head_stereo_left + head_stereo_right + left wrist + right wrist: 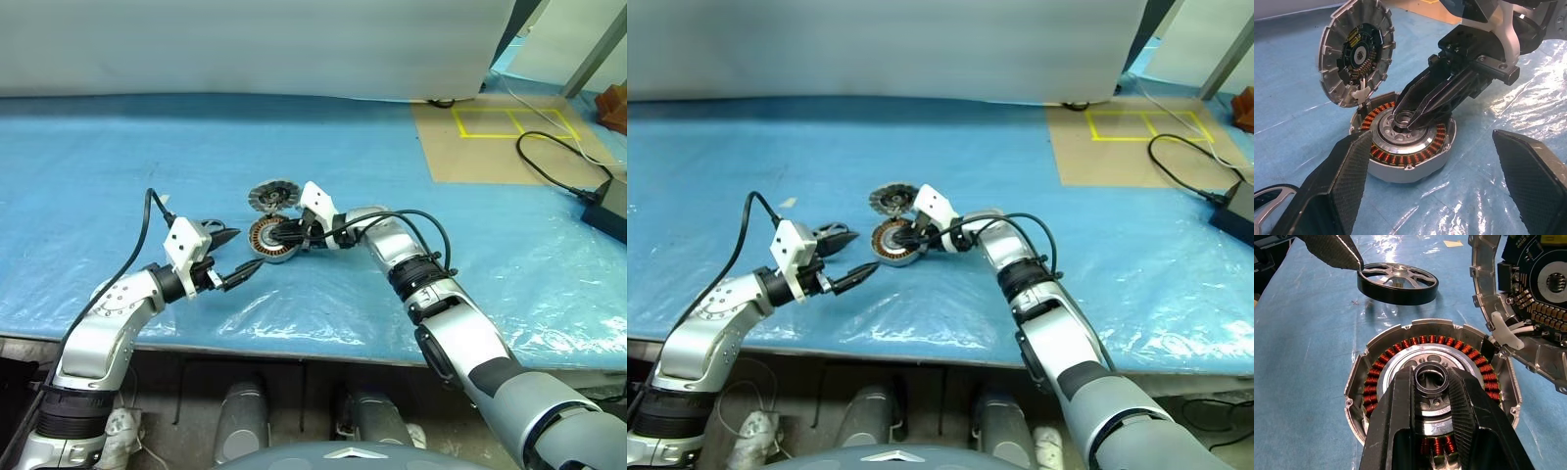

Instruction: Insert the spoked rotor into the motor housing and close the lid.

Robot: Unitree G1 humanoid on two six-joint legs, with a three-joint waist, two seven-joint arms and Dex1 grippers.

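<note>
The spoked rotor [1397, 282] lies flat just left of the motor housing [1403, 147], by the wide-open, empty left gripper [235, 258] (right gripper [1432, 382] pinches the housing's hub).

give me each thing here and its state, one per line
motor housing: open, flat on the blue sheet, windings showing, no rotor in it
lid: hinged up, leaning open behind the housing
spoked rotor: out of the housing, at the tip of a left finger
right gripper: fingers closed around the housing's centre hub
left gripper: open, holding nothing
</note>
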